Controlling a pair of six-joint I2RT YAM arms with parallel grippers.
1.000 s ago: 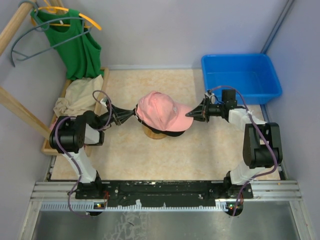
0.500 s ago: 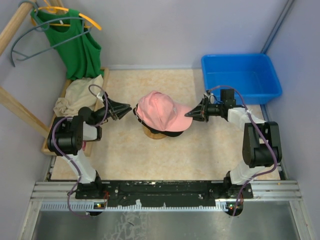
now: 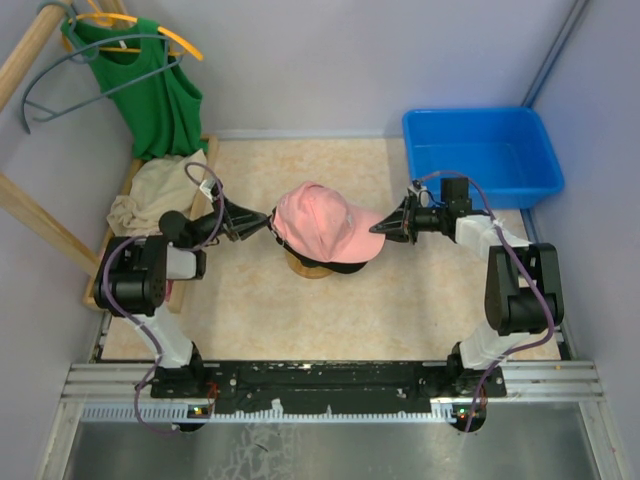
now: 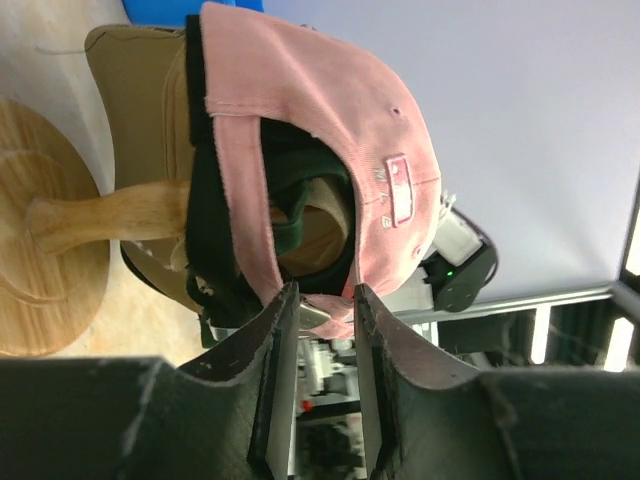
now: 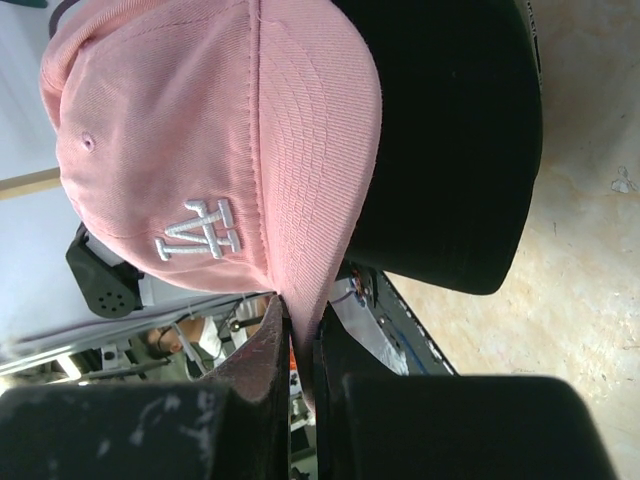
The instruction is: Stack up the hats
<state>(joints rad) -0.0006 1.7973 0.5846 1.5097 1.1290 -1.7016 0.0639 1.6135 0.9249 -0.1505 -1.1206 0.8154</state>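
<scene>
The pink cap (image 3: 320,220) with a white logo sits on top of the stack on a wooden stand (image 3: 305,268) at mid-table. In the left wrist view the pink cap (image 4: 330,130) covers a dark green cap (image 4: 300,190), a black cap (image 4: 210,230) and a tan cap (image 4: 140,90). My left gripper (image 3: 264,223) is open at the pink cap's back strap, with the strap's end just at its fingertips (image 4: 285,300). My right gripper (image 3: 385,228) is shut on the pink cap's brim (image 5: 310,200), above the black cap's brim (image 5: 450,150).
A blue bin (image 3: 480,150) stands at the back right. A green top (image 3: 155,90) hangs on a hanger at the back left, above a cream cloth (image 3: 150,195) in a wooden tray (image 3: 210,160).
My left gripper left the cap's back, drew off to the left, then came back to the strap with its jaws apart. The right gripper kept hold of the brim.
</scene>
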